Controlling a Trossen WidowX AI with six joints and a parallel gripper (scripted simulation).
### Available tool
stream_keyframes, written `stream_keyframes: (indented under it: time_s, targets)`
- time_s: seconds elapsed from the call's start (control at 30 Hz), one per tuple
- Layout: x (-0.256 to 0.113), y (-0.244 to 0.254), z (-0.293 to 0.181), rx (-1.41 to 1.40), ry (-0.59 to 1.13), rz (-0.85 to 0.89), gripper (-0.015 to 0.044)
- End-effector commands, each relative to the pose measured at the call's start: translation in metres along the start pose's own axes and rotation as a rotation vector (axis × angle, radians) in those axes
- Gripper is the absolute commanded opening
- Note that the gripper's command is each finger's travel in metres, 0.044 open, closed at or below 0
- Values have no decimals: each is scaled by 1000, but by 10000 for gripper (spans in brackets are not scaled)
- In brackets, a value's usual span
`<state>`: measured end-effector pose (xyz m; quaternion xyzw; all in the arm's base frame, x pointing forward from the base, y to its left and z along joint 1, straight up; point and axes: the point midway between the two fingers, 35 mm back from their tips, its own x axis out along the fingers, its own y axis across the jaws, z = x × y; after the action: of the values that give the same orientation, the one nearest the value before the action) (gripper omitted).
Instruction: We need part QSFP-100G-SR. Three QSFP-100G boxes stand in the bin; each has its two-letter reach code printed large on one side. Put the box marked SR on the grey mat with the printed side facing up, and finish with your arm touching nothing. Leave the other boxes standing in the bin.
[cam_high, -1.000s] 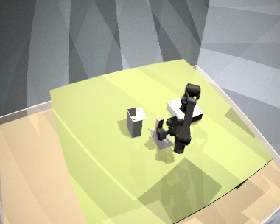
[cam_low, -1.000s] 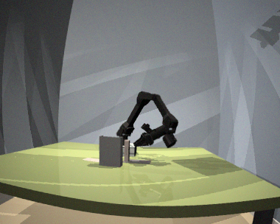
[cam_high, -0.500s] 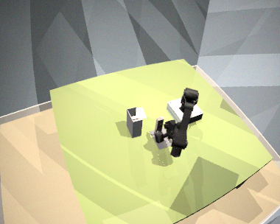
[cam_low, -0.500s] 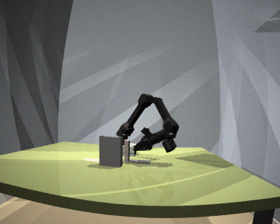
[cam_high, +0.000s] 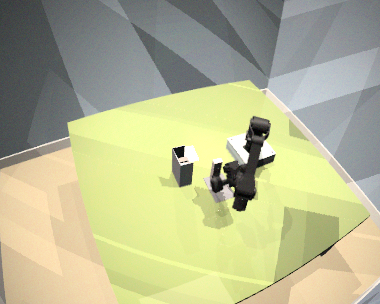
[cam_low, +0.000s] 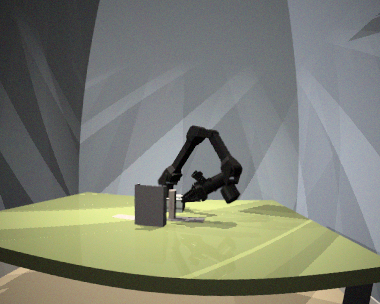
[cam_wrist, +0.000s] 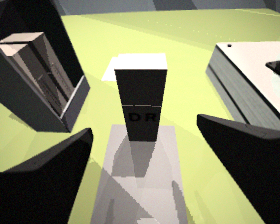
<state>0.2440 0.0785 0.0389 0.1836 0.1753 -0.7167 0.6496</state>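
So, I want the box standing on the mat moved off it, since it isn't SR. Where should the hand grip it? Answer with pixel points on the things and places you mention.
Probably by its two side faces, around mid-height, coming from the printed side. The box marked DR (cam_high: 216, 164) (cam_low: 172, 205) (cam_wrist: 142, 90) stands upright and narrow, its print towards the open hand (cam_high: 218, 183) (cam_low: 183, 203) (cam_wrist: 144, 125), whose fingers already stand wider than it.
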Motion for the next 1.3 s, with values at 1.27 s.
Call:
stream_keyframes:
  time_s: [1.27]
  targets:
    - [-23,-5,51,-56,141,112,335]
